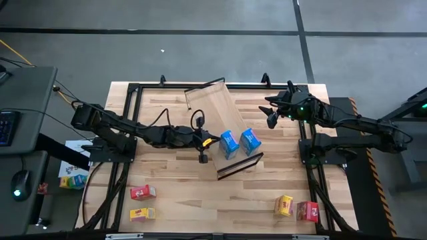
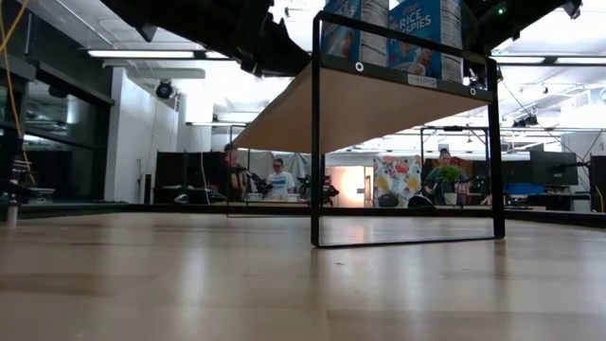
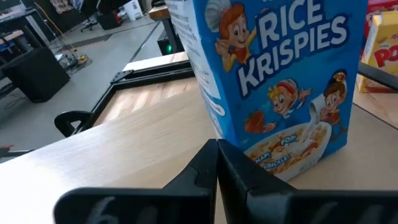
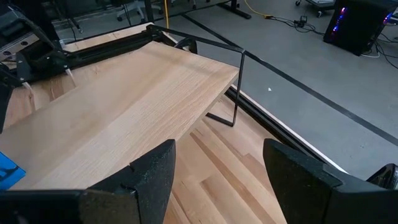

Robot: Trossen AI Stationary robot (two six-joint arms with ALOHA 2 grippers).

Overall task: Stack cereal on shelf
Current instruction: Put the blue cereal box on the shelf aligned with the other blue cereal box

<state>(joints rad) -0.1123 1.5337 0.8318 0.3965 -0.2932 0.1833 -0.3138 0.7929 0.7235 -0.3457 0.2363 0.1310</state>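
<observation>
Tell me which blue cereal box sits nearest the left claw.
The blue box nearer the left claw, the leftward of the shelf's pair; the other blue box stands beyond it.

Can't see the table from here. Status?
Left claw shut, empty, beside shelf. Right claw open, far corner. Two blue boxes shelved. Four boxes remaining.

Both arms are dark, near-black, built of slim links joined by bulkier rounded joint housings. The left arm (image 1: 127, 130) carries a black cable looping above its forearm and an orange-yellow patch near the wrist. The right arm (image 1: 347, 123) shows small green indicator lights at the wrist housing. The left gripper (image 3: 216, 163) has two flat, matte black fingers with straight inner edges. The right gripper (image 4: 217, 174) has two broad, matte black fingers (image 4: 152, 171) with rounded, angular outer contours.
</observation>
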